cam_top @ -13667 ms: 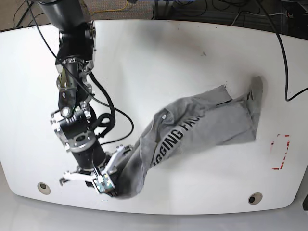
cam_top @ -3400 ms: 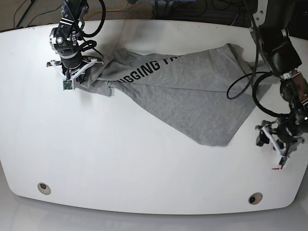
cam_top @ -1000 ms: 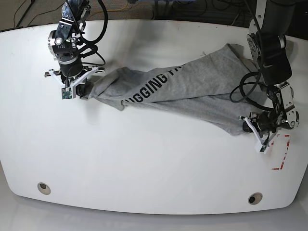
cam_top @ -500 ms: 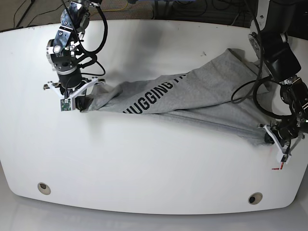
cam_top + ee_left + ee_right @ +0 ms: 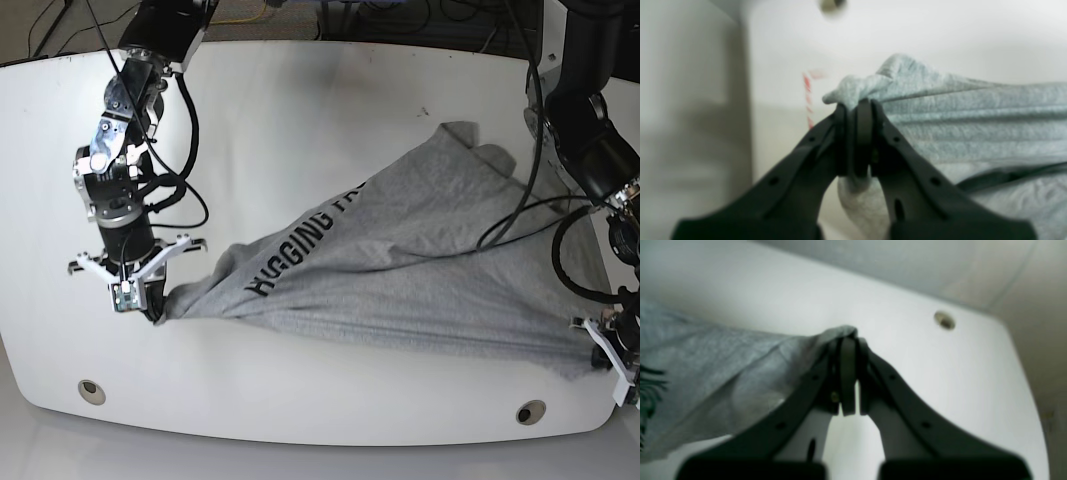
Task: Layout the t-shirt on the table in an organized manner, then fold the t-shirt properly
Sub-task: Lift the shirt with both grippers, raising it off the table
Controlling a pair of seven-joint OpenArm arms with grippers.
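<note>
A wide white smooth surface [image 5: 330,110] with rounded corners is seen from above, with cables trailing past its far edge and two round metal grommet holes [image 5: 91,389] set near its near edge. Across its near half a light heather-grey short-sleeved cotton t-shirt with black block lettering [image 5: 400,270] is stretched, one edge drawn into a taut line along the near side while the rest fans back toward the far right of the base view. That stretched edge is held at both ends. At the base view's left end, the right gripper [image 5: 135,297] is clamped on a bunched corner of the cloth, its black fingers [image 5: 843,373] pressed together with the fabric pinched at their tips. At the opposite end, close to the surface's near right corner, the left gripper [image 5: 612,362] is likewise closed on a gathered fold, its fingers [image 5: 864,130] shut over the grey cloth beside a small red-outlined mark [image 5: 806,96]. The long axis of the shirt is thus judged to run side to side between the two grippers, each arm being nearest to its own end. The coming move is judged to depend on this line being kept taut and parallel to the near edge, so that the loose body can be laid flat behind it.
</note>
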